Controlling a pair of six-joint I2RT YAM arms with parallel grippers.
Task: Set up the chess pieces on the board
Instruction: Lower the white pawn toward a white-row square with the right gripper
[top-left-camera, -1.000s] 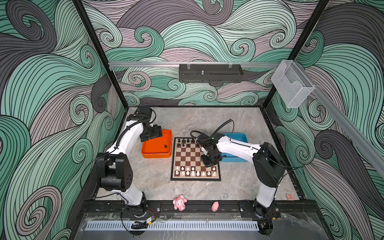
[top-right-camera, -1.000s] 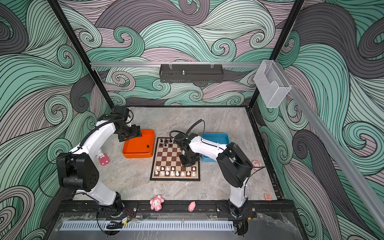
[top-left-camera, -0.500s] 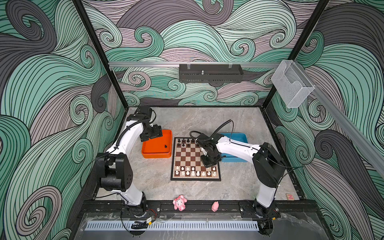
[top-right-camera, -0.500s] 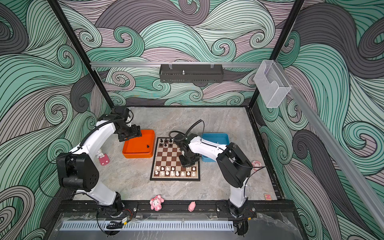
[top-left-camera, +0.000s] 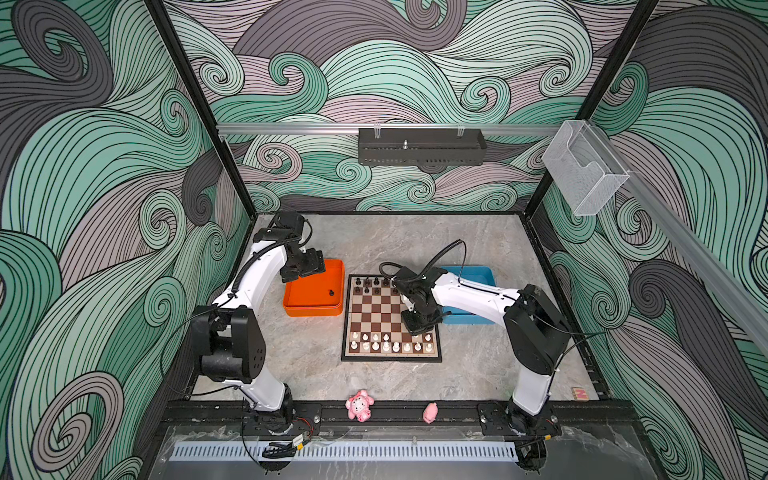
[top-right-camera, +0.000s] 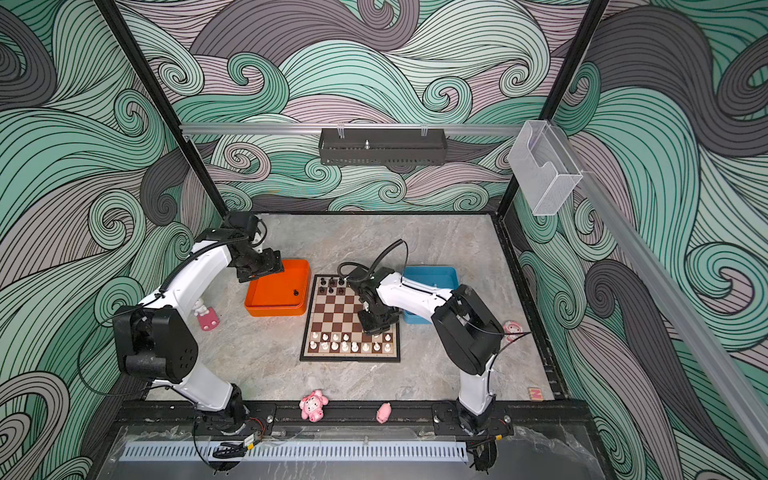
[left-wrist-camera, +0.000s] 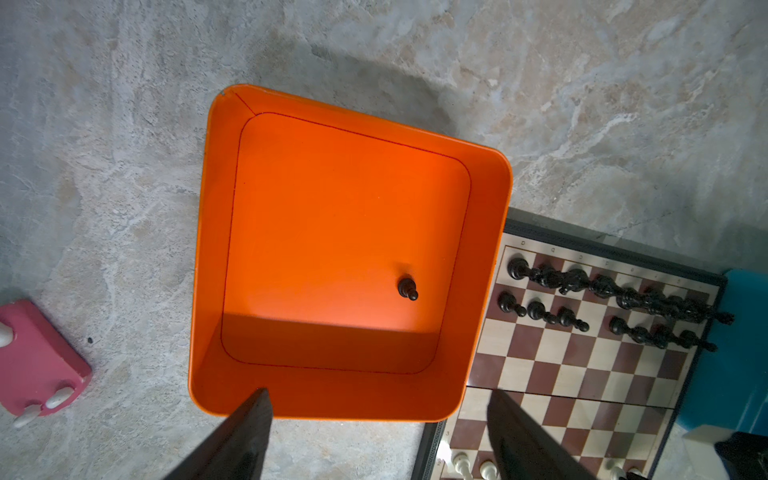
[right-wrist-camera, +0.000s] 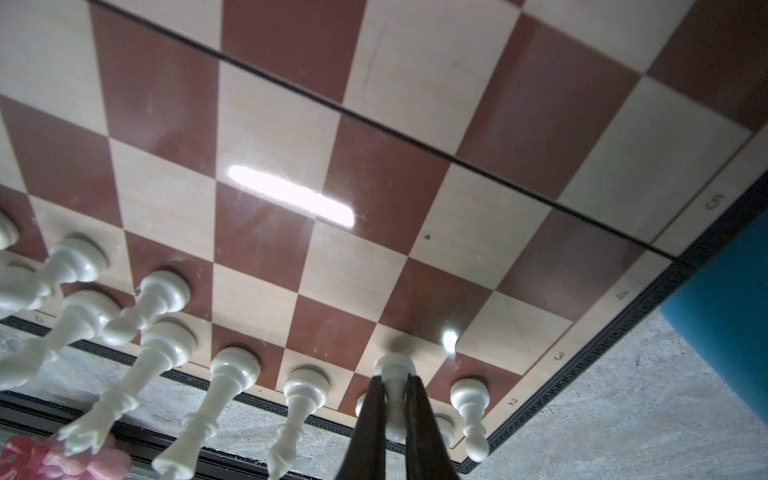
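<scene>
Pawn (right-wrist-camera: 395, 370), glossy white, upright, pinched between right jaws over brown-cream board (right-wrist-camera: 291, 124); left jaws spread.

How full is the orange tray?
Nearly empty: a single black chess piece sits on the floor of the orange tray, nothing else inside.

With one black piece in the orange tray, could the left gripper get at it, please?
Probably yes: the left gripper hangs open above the orange tray, and the black piece sits alone inside, with nothing covering it.
</scene>
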